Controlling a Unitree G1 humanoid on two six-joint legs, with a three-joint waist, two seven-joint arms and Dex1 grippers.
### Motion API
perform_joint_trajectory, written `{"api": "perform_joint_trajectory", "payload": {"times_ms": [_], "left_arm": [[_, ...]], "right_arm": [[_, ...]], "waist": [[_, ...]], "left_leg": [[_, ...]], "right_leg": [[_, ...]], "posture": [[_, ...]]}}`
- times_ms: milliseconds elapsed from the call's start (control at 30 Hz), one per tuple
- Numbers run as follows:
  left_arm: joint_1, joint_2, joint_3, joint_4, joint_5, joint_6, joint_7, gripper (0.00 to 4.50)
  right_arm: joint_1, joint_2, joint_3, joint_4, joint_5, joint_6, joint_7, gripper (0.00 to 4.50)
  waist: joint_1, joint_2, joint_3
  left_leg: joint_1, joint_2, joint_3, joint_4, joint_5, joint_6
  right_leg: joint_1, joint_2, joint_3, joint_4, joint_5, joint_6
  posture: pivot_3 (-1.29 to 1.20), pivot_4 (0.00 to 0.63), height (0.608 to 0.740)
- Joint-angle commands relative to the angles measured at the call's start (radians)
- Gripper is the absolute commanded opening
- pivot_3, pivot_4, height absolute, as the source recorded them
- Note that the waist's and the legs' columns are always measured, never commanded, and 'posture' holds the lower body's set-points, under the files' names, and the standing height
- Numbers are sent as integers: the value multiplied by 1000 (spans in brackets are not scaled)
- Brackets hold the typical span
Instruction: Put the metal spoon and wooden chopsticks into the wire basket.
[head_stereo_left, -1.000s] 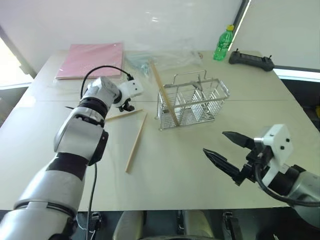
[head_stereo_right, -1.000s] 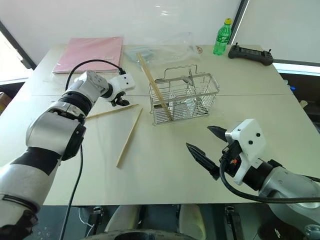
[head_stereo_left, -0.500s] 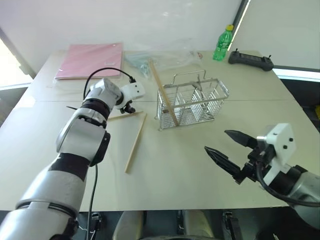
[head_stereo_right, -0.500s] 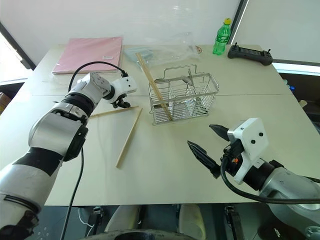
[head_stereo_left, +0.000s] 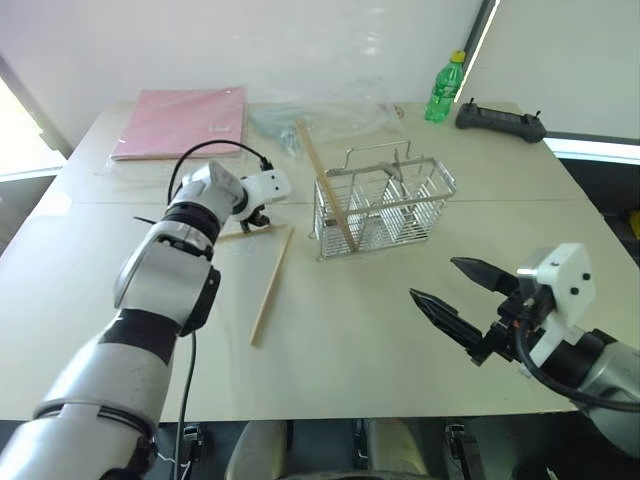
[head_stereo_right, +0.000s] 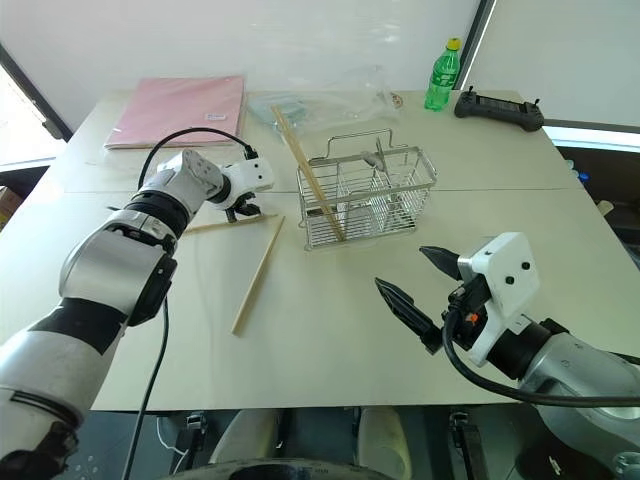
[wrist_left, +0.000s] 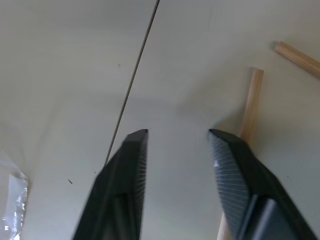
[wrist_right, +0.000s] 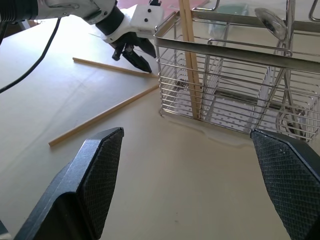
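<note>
Step in hand, as I judge it: pick a wooden chopstick off the table (head_stereo_right: 330, 330). Left gripper (wrist_left: 177, 132) sits low over the target chopstick (head_stereo_right: 215, 224) with a moderate gap between its fingers and bare table in that gap; the stick lies just outside one finger (wrist_left: 230, 160). Nothing held. Recommend shifting sideways so the stick is centred before closing, then gripping near mid-length.

Second chopstick (head_stereo_right: 258, 275) lies loose nearby. Third chopstick (head_stereo_right: 310, 175) leans in the wire basket (head_stereo_right: 370, 195); metal spoon (wrist_right: 270, 22) also inside.

Left arm reaches forward, gripper angled down. Right gripper (head_stereo_right: 402, 268) hovers over the near table, spread wide, empty
</note>
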Motion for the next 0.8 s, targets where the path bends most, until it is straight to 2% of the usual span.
{"api": "perform_joint_trajectory", "payload": {"times_ms": [33,500,767,800], "left_arm": [[-4,8,-6,-11,8,-3,7,36],[-11,18,-1,-11,6,-3,23,36],[-92,60,66,-15,-47,25,22,36],[-104,63,75,-15,-58,29,-1,272]], "right_arm": [[-10,-9,-29,-29,9,-17,-6,4175],[-50,-2,-4,-29,1,0,-17,4175],[-60,16,12,-29,-16,1,-18,4175],[-63,19,19,-29,-21,1,-19,4175]], "waist": [[0,0,0],[0,0,0],[0,0,0],[1,0,0]], "left_leg": [[0,0,0,0,0,0],[0,0,0,0,0,0],[-1,0,0,0,0,0],[-1,0,0,0,0,0]], "right_leg": [[0,0,0,0,0,0],[0,0,0,0,1,-1],[0,0,0,0,1,0],[0,0,0,0,1,0]], "posture": [[0,150,722],[0,150,722],[0,150,722],[0,150,722]]}}
